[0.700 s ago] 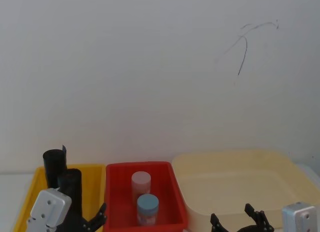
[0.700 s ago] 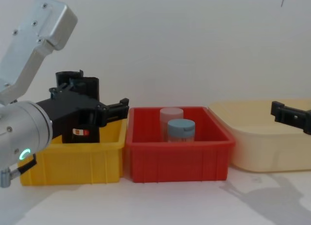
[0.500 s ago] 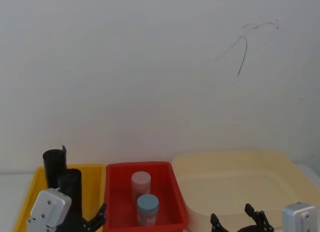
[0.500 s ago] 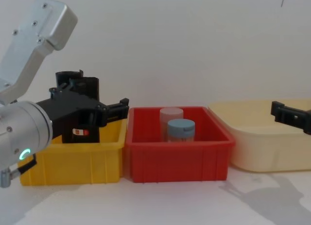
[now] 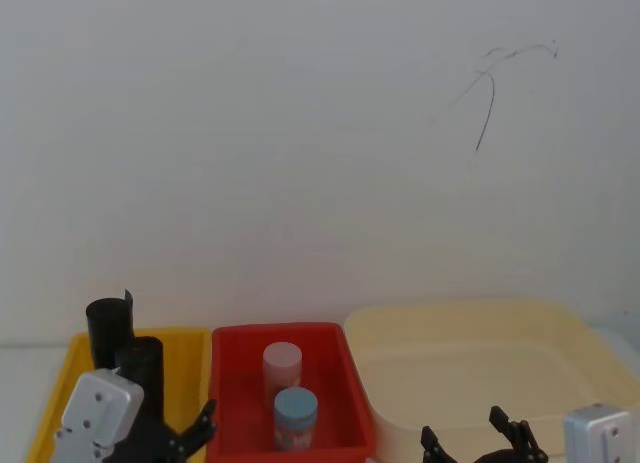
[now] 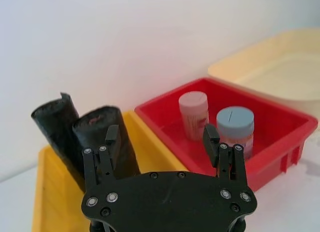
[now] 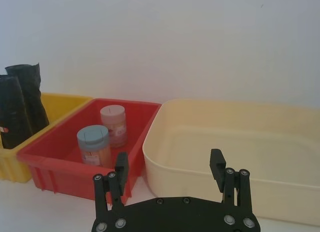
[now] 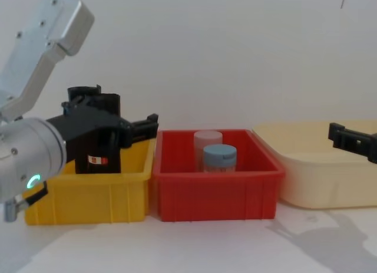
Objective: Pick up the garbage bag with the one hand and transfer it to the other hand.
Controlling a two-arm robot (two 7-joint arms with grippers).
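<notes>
Black garbage bag (image 8: 103,152) in yellow bin (image 8: 88,197), left gripper (image 6: 161,134) fingers spread

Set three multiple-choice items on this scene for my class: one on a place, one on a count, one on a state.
1. The labelled garbage bag stands in: A the yellow bin; B the red bin; C a gripper's jaws.
2. How many jars are in the red bin? A one; B two; C three.
3. The left gripper has its jaws: A shut on the bag; B shut on a jar; C open.
Answers: 1 A, the bag stands upright in the yellow bin. 2 B, one pink-lidded, one blue-lidded. 3 C, the jaws stand apart, holding nothing.
</notes>
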